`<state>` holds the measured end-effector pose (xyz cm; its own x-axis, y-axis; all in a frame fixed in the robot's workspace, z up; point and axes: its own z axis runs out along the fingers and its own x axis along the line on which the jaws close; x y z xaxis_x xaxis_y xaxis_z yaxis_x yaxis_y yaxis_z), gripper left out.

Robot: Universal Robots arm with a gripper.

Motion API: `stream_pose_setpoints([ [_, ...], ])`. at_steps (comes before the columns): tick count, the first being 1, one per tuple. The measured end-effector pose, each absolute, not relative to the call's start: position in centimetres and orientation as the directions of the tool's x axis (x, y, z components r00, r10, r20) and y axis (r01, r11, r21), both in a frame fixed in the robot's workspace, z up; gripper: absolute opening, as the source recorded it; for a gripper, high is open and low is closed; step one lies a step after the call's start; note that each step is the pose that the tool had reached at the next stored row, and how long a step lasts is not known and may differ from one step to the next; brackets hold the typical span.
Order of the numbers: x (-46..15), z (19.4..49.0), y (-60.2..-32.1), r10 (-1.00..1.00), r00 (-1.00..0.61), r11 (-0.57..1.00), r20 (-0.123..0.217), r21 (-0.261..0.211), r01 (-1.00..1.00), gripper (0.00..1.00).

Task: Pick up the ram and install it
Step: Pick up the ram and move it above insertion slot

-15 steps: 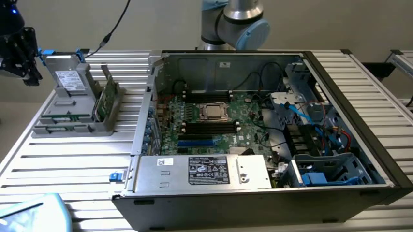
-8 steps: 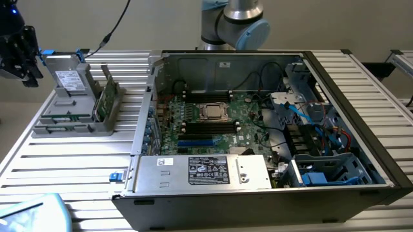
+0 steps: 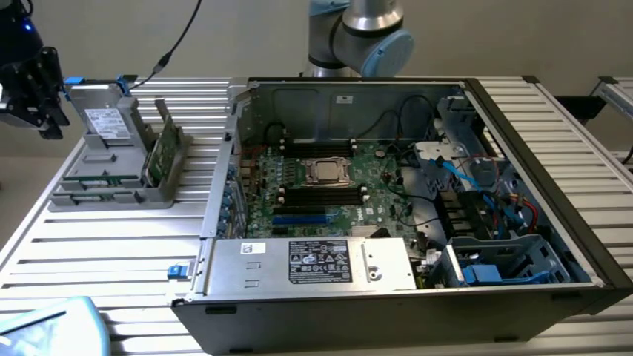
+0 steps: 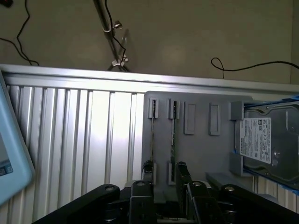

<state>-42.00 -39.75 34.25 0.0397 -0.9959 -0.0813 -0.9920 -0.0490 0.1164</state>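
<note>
You have the black two-finger gripper (image 4: 164, 173) with its fingers partly apart and nothing between them. In the exterior view it hangs at the upper left of the frame. The ram (image 3: 164, 152), a long, thin green circuit-board stick, stands on its long edge in the grey slotted plastic holder (image 3: 94, 194) on the ribbed metal surface (image 3: 118, 245). It lies lower in that frame and toward the exterior view's right of the gripper. Its long axis follows the holder's slot. In the wrist view it shows edge-on as a thin greenish line beside a second card, running straight on from the gap between the fingers; I can't say for sure which of the two is the ram
</note>
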Motion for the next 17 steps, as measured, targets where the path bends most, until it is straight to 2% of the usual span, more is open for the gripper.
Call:
stream_pose_setpoints([
  [17,-42.0,31.2,-39.7,-0.996,0.04,-0.049,-0.081,0.115,-0.992,0.33],
])
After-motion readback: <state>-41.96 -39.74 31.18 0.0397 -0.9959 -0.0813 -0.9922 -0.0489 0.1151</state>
